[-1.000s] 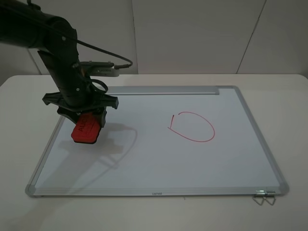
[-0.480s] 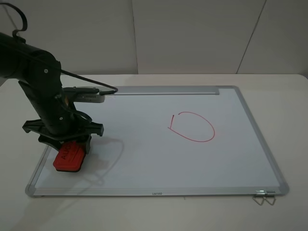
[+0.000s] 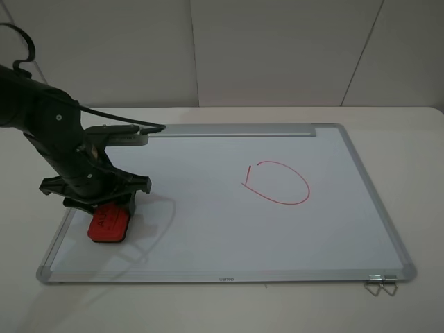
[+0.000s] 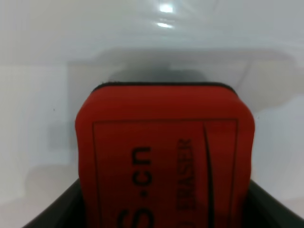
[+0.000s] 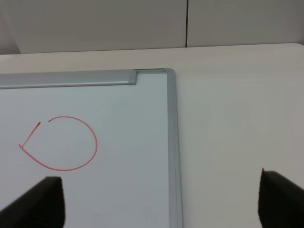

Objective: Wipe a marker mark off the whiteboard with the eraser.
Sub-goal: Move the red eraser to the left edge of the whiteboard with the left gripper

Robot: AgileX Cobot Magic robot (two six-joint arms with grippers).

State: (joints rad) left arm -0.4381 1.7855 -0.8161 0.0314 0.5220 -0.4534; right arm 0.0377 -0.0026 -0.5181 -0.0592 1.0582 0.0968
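Note:
The whiteboard (image 3: 208,236) lies flat on the table. My left gripper (image 3: 105,208) is shut on the red eraser (image 3: 109,223), holding it on the board near its front left corner. In the left wrist view the eraser (image 4: 164,156) fills the picture, lettering up, with the black felt edge at its far end. An open C-shaped marker mark shows in the exterior and right wrist views. The only red line is an open D-like loop (image 3: 281,183) with a small tail, right of the board's middle. My right gripper (image 5: 161,204) is open, held high facing the board's far right corner, and is absent from the exterior view.
A tray strip (image 3: 236,130) runs along the board's far edge. A metal binder clip (image 3: 380,284) sits at the front right corner. The right wrist view shows the D-like loop (image 5: 61,142) and the board's frame (image 5: 172,142), with white table around.
My left gripper carried the eraser from the board's left middle down toward the front left corner, then shifted slightly right. The D-like loop is unchanged.

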